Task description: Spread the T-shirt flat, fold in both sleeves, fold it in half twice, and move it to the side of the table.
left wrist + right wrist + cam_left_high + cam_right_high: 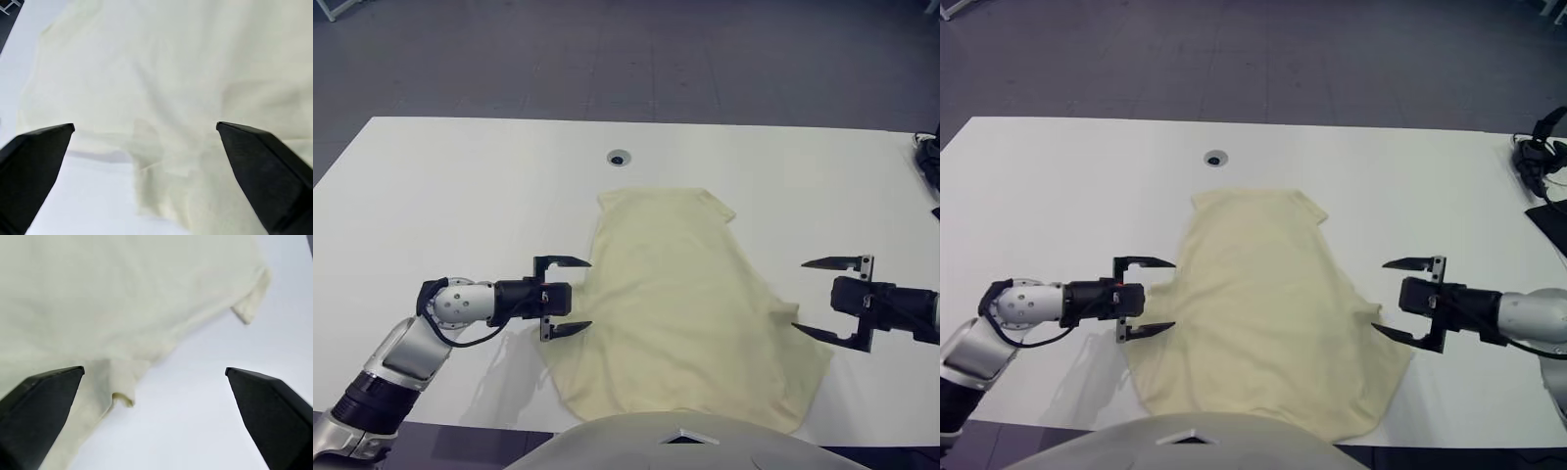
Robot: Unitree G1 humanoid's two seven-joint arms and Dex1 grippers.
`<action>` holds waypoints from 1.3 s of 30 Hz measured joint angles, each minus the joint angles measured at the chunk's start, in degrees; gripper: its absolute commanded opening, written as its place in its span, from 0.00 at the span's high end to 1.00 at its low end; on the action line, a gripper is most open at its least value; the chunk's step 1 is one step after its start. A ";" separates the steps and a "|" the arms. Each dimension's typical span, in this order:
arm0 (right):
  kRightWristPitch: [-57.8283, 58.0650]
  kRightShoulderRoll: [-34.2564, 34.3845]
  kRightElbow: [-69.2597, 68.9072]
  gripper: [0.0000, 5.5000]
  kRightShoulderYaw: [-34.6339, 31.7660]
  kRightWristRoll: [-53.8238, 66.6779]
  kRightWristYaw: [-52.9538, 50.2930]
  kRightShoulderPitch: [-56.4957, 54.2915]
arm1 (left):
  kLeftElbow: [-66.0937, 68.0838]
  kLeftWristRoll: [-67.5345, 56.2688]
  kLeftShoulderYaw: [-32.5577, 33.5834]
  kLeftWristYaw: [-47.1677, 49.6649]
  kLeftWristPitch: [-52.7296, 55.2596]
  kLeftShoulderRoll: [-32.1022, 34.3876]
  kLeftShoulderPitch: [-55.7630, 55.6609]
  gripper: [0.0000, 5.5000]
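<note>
Pale T-shirt [680, 313] lies rumpled on tabletop [460, 196]. Left hand [590, 294] and right hand [798, 296] flank it, both released; contact with cloth uncertain.

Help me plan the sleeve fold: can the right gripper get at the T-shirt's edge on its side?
Probably yes. The right gripper is open and points at the T-shirt from close beside its edge; nothing on the table lies between them.

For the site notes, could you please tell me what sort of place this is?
Probably a robotics lab or test room: a large white table with a round cable port, a grey floor beyond it, and black cables at the table's right edge.
</note>
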 measured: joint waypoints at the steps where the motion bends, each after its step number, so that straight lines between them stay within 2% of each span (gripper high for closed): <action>1: 1.31 0.50 -0.37 0.02 -1.34 2.79 0.56 -0.47 | 0.01 -0.52 0.93 0.01 0.56 -0.02 -0.96 0.02; 4: 5.33 1.57 -0.46 0.02 -4.51 9.61 1.34 -3.28 | -0.19 -2.64 2.75 0.03 1.57 -0.46 -3.64 0.02; 7: 7.06 2.31 1.65 0.02 -3.99 10.76 -0.83 -9.11 | -0.79 -2.63 3.09 1.65 2.52 -2.62 -5.00 0.02; 12: 5.86 10.18 15.28 0.02 10.68 -1.10 -11.32 -27.57 | -2.27 1.17 2.36 9.29 7.35 -8.26 -8.07 0.02; 16: 3.15 22.83 34.96 0.02 21.37 -11.22 -20.82 -42.12 | -4.58 9.92 -7.07 14.05 10.83 -14.76 -7.28 0.02; 20: -3.64 30.75 55.55 0.02 25.73 -18.52 -30.78 -54.19 | -5.82 16.82 -15.56 14.89 11.84 -16.88 -3.16 0.02; 24: -11.09 35.40 71.47 0.02 27.19 -21.52 -34.13 -61.12 | -9.10 20.56 -16.30 15.67 11.94 -15.17 1.78 0.02; 29: -15.33 36.71 79.62 0.02 27.12 -22.40 -35.73 -64.75 | -9.70 21.64 -16.27 16.67 11.80 -15.40 2.96 0.02; 39: -20.08 37.26 86.33 0.02 32.57 -29.09 -36.25 -69.72 | -11.23 23.32 -16.05 17.87 12.28 -15.51 5.03 0.02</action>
